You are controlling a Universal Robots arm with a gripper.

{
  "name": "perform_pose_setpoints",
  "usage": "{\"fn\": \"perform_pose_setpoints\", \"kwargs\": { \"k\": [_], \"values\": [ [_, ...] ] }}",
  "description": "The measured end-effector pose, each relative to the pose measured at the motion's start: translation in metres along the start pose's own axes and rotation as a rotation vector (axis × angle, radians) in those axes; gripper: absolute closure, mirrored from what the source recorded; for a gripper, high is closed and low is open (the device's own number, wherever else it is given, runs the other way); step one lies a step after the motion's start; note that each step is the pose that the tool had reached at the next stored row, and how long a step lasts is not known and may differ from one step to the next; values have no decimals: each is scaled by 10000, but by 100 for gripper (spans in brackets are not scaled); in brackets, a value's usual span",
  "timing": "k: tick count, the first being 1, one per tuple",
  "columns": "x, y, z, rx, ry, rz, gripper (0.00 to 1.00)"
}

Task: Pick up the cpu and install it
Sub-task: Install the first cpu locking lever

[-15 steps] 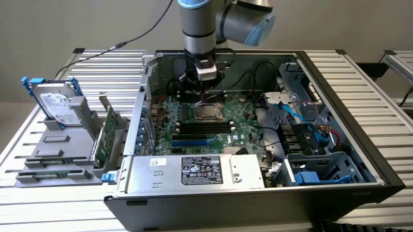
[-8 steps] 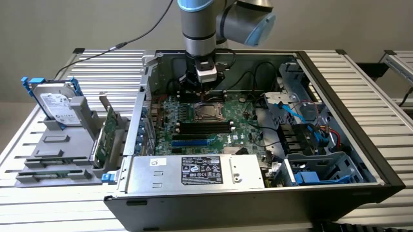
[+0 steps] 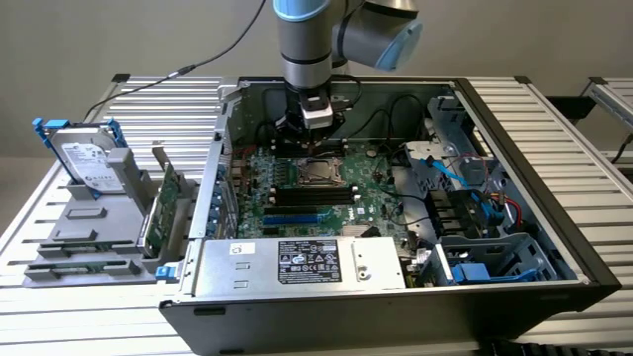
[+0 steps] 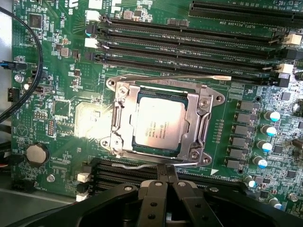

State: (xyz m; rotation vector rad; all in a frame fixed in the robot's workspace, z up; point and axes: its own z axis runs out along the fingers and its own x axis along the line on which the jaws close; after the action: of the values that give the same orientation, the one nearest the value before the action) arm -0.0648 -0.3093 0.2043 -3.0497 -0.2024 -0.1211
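Observation:
The cpu is a flat square chip with a silver-grey top. It lies inside the metal socket frame on the green motherboard. In the exterior view the cpu sits in the middle of the open computer case. My gripper is shut, its two black fingers pressed together with nothing between them, their tips at the socket's edge by the thin latch lever. In the exterior view, my gripper hangs from the arm just behind and above the socket.
Black memory slots run beside the socket. A black cable loops at the board's edge. The power supply and case walls box in the board. A hard drive with a blue bracket and a green card stand outside the case.

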Motion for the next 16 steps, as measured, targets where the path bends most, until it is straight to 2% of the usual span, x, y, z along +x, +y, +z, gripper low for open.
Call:
{"fn": "perform_pose_setpoints", "kwargs": {
  "k": [16],
  "values": [
    [67, 12, 31, 7, -45, 25, 89]
  ]
}}
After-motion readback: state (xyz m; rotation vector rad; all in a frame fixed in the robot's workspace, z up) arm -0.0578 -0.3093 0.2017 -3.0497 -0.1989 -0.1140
